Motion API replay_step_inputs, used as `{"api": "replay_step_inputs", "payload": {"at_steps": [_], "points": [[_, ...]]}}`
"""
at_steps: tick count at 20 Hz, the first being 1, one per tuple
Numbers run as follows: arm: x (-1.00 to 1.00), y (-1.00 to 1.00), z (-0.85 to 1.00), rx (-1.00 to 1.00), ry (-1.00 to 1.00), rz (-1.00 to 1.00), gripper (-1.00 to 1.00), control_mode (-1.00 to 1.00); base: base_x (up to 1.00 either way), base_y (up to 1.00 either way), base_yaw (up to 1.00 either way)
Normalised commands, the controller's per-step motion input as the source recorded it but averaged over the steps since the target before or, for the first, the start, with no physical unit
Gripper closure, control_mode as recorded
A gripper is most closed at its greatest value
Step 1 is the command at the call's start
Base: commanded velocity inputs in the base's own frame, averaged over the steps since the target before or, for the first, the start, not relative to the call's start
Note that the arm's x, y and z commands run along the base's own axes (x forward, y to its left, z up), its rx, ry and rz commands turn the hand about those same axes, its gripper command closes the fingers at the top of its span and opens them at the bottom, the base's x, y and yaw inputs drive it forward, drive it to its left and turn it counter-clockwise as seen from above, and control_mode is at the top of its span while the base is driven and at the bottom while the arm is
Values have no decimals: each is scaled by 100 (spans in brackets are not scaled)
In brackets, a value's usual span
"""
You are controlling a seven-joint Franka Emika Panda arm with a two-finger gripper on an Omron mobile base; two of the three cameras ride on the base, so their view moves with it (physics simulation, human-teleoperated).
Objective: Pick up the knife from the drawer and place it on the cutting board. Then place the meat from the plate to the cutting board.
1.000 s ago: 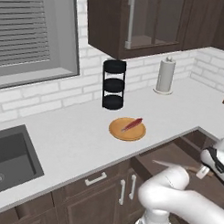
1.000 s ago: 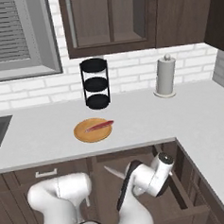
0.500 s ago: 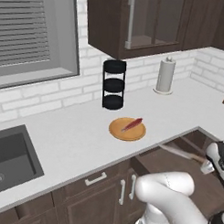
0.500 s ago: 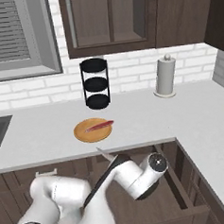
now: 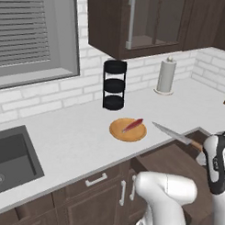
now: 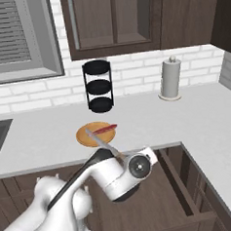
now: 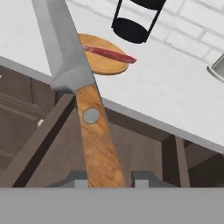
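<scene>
Hand clamped on knife handle, above open drawer. Blade points to 11 o'clock in hand view. Meat on plate, on counter.

white brick wall, grey window
</scene>
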Motion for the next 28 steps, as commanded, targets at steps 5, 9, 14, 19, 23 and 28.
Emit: {"api": "replay_step_inputs", "payload": {"at_steps": [5, 9, 14, 19, 23, 28], "points": [[2, 54, 40, -4, 5, 0, 100, -100, 0, 0, 0], [-8, 19, 26, -2, 6, 0, 100, -100, 0, 0, 0], [-38, 13, 7, -1, 0, 0, 100, -100, 0, 0, 0], [-13, 7, 3, 0, 0, 0, 100, 100, -26, 18, 0], [0, 0, 0, 0, 0, 0, 100, 100, -63, 51, 0], [0, 0, 0, 0, 0, 0, 100, 100, -86, 55, 0]]}}
